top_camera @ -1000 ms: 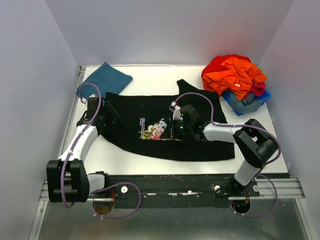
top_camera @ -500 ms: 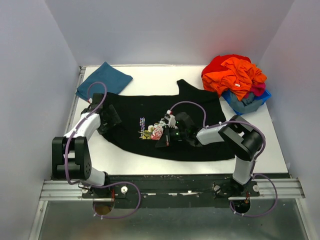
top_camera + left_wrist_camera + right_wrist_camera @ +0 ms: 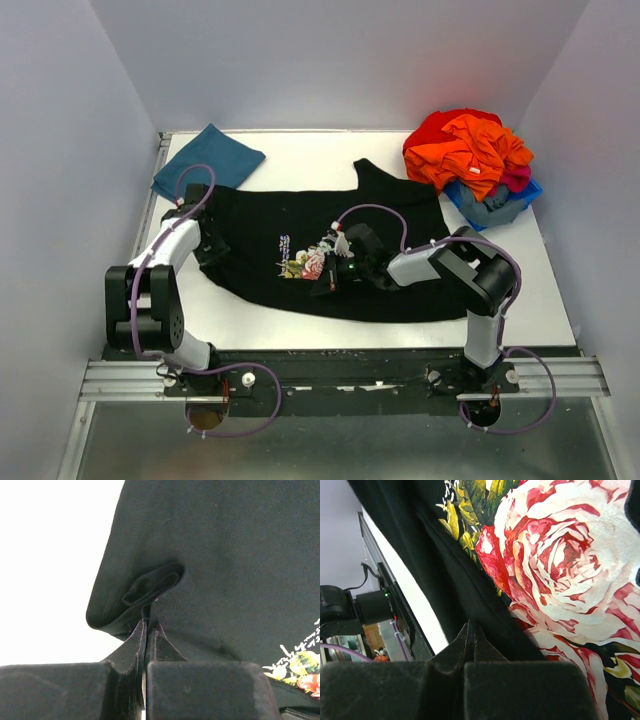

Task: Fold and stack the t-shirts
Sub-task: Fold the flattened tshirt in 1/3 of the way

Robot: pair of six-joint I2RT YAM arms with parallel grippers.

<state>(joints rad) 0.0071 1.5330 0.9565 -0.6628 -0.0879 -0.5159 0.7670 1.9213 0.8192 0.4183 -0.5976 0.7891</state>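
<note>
The white desk (image 3: 320,160) is boxed in by pale walls (image 3: 60,150) at the left, back and right, with a metal rail (image 3: 340,370) along its near edge. Bare desk lies open behind the garment across the middle back, in a narrow strip along the near edge, and in a patch at the near right.

The black t-shirt (image 3: 400,285) lies spread print-up over the middle of the desk. Its left edge is close to the left wall, and its right edge stops short of the right wall.

At the back right corner a blue bin (image 3: 522,203) holds a heap of red and orange clothes (image 3: 465,145) piled above its rim, with grey cloth below.

The teal shirt (image 3: 208,160) lies folded at the back left corner, just beyond the black shirt's hem corner.

The left tool (image 3: 147,625) has its fingers pressed on a rolled fold at the black shirt's left edge. The right tool (image 3: 471,626) pinches a raised ridge of black cloth beside the rose print (image 3: 555,555).
</note>
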